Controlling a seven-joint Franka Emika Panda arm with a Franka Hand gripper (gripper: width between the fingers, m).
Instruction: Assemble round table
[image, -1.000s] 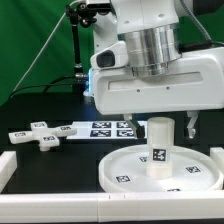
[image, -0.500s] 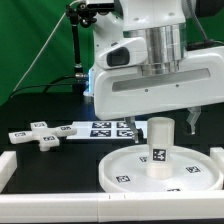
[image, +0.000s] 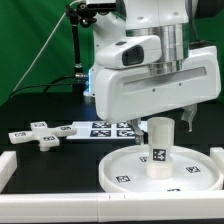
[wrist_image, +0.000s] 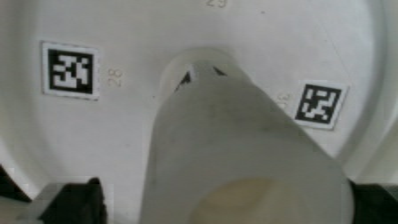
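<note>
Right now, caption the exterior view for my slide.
Open gripper poised over the cylinder leg standing upright on the round disc; cross-shaped foot beside the marker board.

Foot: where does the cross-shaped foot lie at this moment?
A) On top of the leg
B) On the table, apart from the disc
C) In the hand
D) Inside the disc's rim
B: the foot lies flat on the table at the exterior view's left, apart from the disc and the leg standing on it.
</note>
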